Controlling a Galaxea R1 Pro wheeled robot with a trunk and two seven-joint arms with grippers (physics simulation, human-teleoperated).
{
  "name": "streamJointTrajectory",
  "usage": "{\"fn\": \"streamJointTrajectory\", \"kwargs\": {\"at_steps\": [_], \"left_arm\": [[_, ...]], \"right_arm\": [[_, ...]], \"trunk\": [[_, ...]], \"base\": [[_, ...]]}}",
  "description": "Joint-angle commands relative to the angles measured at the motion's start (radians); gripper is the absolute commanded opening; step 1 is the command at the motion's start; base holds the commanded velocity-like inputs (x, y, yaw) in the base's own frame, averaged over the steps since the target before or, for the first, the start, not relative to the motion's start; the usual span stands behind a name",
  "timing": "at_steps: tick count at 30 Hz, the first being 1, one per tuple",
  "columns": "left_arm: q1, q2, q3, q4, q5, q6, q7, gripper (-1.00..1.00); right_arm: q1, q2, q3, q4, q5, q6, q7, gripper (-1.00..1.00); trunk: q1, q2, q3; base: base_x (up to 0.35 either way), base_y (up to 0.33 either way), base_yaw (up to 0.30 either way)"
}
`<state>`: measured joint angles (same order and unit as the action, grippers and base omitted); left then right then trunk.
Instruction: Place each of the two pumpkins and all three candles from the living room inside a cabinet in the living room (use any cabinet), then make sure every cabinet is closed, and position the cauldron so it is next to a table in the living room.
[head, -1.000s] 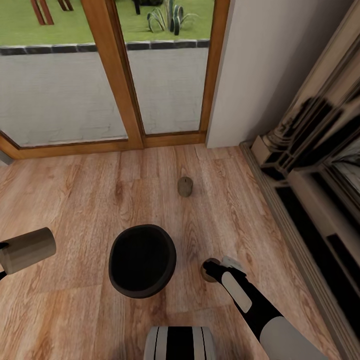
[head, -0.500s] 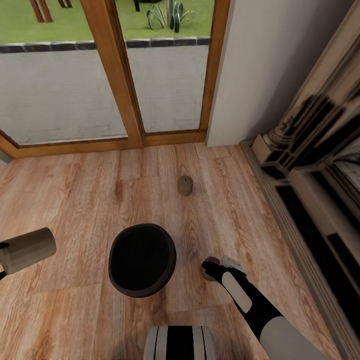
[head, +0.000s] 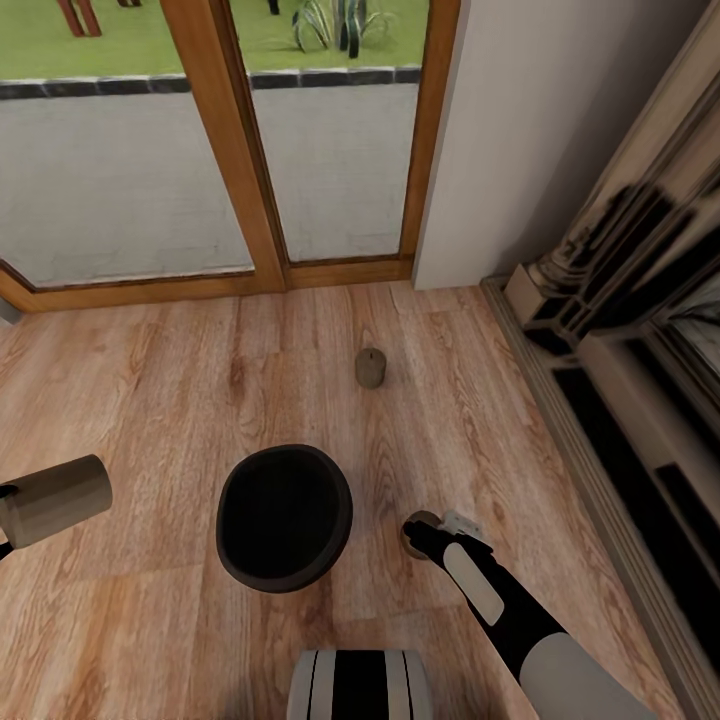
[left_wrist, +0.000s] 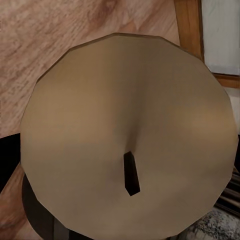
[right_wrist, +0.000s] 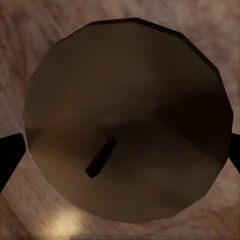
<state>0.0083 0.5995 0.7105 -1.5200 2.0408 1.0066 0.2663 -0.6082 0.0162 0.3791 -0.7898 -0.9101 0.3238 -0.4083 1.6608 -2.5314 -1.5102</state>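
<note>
Almost nothing has moved since a second ago — only the head camera has tipped slightly. The cauldron (head: 285, 518) stands on the wooden floor (head: 150, 380), not yet by any table. Left of it, the left tool holds a candle (head: 55, 499) lying sideways. Just right of it, the right tool (head: 424, 535) is down over a second candle (right_wrist: 127, 120) — whether clamped I cannot tell. A third candle (head: 370, 368) stands beyond the cauldron. None is in a cabinet yet.
</note>
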Motion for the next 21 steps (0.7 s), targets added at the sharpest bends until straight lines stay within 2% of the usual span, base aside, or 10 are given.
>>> {"fn": "streamJointTrajectory", "kwargs": {"at_steps": [1, 3, 9, 10, 21], "left_arm": [[0.001, 0.000, 0.001, -0.001, 0.011, 0.001, 0.010, -1.00], [0.001, 0.000, 0.001, -0.001, 0.011, 0.001, 0.010, -1.00], [0.001, 0.000, 0.001, -0.001, 0.011, 0.001, 0.010, -1.00], [0.001, 0.000, 0.001, 0.000, 0.010, 0.001, 0.010, -1.00], [0.001, -0.001, 0.001, -0.001, 0.010, 0.001, 0.010, -1.00]], "right_arm": [[-0.001, -0.001, 0.001, 0.004, 0.005, 0.005, -0.009, 1.00], [-0.001, -0.001, 0.001, 0.005, 0.005, 0.005, -0.009, 1.00], [0.000, -0.001, 0.001, 0.009, 0.004, 0.003, -0.010, 1.00], [-0.001, -0.001, 0.001, 0.012, 0.004, 0.003, -0.010, -1.00], [-0.001, -0.001, 0.000, 0.018, 0.005, 0.003, -0.009, -1.00]], "trunk": [[0.001, 0.000, -0.004], [0.001, -0.001, -0.012], [0.001, -0.001, -0.012], [0.001, -0.001, -0.012], [0.001, -0.001, -0.012]], "base": [[0.000, 0.000, 0.000], [0.000, 0.000, 0.000], [0.000, 0.000, 0.000], [0.000, 0.000, 0.000], [0.000, 0.000, 0.000]]}}
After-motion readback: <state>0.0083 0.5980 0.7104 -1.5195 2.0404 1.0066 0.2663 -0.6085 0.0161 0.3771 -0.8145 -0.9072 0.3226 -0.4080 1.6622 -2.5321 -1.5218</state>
